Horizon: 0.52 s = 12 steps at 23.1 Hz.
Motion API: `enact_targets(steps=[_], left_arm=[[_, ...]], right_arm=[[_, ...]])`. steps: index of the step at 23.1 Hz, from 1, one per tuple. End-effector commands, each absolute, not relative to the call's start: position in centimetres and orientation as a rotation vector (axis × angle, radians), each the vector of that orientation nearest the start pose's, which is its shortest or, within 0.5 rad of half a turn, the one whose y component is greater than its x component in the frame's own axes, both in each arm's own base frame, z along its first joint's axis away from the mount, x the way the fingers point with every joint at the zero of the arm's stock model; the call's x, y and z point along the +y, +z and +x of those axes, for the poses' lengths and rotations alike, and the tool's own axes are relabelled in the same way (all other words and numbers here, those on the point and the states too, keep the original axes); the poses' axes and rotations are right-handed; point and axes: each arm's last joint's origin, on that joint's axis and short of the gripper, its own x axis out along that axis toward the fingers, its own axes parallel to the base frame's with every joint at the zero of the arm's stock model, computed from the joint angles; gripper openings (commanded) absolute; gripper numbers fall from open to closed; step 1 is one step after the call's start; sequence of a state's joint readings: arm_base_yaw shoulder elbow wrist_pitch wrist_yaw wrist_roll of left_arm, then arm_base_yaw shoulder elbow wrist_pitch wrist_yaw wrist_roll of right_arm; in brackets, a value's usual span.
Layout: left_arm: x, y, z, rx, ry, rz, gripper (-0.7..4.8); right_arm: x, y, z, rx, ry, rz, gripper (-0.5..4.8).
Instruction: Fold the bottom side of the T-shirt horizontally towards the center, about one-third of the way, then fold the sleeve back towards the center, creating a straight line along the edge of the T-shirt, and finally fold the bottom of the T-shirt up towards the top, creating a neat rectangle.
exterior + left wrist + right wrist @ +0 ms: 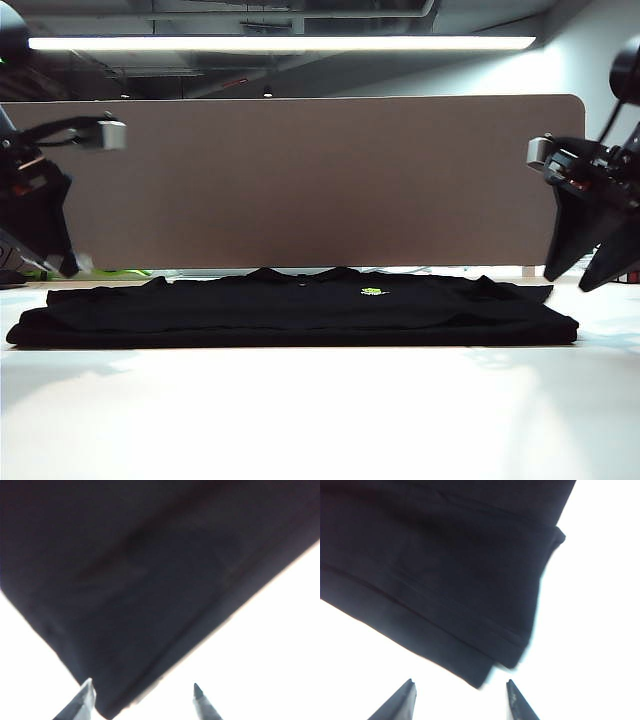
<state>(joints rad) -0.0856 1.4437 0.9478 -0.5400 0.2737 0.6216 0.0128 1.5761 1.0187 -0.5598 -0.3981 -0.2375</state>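
T-shirt [300, 312] lay flat on the white tabletop [320, 420], spread sideways in front of the tan divider [300, 180], small yellow-green logo [374, 292] up, a doubled layer running along its near edge. Left claw [142, 696] hung in the air over the shirt's left end, jaws apart, nothing between them; its wrist view showed a black corner just under the tips. Right claw [460, 694] hung over the shirt's right end, jaws likewise apart and empty, above a corner with a stitched hem band. Neither touched cloth. Judged: one lengthwise fold looked done already, and the claws stood clear of it, between steps. Which end was the bottom of the T-shirt could not be told for certain; the hemmed corner under the right claw suggested that side. To do the next fold well: both claws should descend onto matching corners, pinch all layers together, lift only slightly, carry the edge level and at equal pace, then release with edges aligned so no layer slips or bunches.
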Motion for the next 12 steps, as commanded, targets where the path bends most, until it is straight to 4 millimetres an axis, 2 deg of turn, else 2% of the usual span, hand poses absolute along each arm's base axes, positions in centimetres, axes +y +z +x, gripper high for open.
enact_targets(steps=[1,4,8,10,12], left_arm=[[-3.7,22.0,27.7,0.873,-0.649,0.612,2.41],[-3.8,22.0,28.1,0.847,-0.64,0.646,2.41],[-3.8,21.4,28.7,0.842,-0.634,0.652,2.41],[-3.9,20.7,29.1,0.863,-0.641,0.649,2.36],[-3.9,20.0,29.4,0.887,-0.649,0.644,2.27]], right_arm=[[2.1,21.4,29.9,1.018,0.468,-0.173,2.43],[3.4,21.3,29.9,1.008,0.469,-0.299,2.38],[4.4,21.2,30.3,0.971,0.482,-0.343,2.35],[5.1,21.2,30.6,0.934,0.503,-0.37,2.02],[5.8,21.2,30.8,0.906,0.526,-0.377,2.02]])
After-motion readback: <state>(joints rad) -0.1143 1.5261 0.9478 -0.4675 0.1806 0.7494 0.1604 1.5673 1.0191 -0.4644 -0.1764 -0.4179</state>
